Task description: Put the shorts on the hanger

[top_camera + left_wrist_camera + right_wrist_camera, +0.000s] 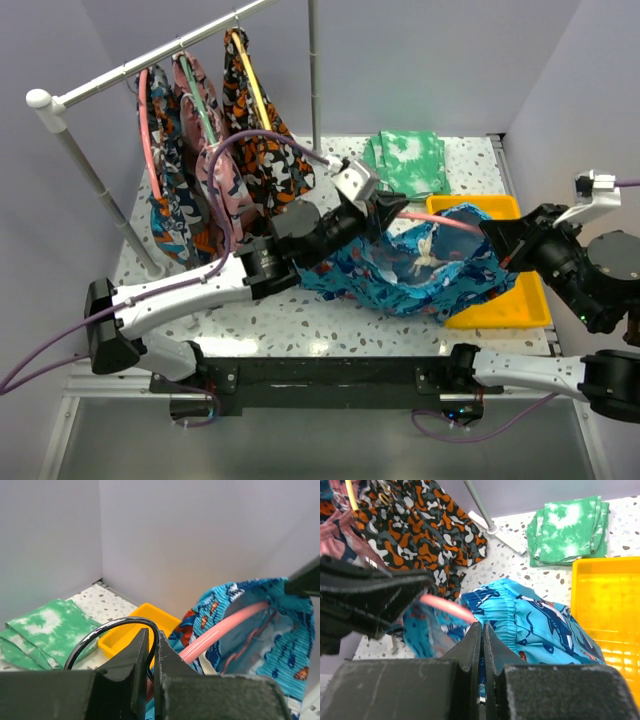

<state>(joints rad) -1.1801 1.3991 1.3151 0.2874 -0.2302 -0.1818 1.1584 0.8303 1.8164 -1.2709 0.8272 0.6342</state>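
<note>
The turquoise shorts (420,265) with sharks and fish hang in mid-air between my grippers, over the table and the tray's left edge. The coral-pink hanger (440,222) runs inside the waistband. My left gripper (375,210) is shut on the hanger's dark metal hook (115,630); the pink arm (225,627) goes into the shorts (295,645). My right gripper (497,243) is shut on the elastic waistband (520,615) of the shorts, and the pink hanger arm (445,607) shows blurred just left of my fingers.
A yellow tray (515,300) lies at the right under the shorts. Folded green-white tie-dye cloth (408,160) lies at the back. A rail (150,62) at the back left carries several hung shorts, orange-black ones (260,150) nearest, on a post (312,70).
</note>
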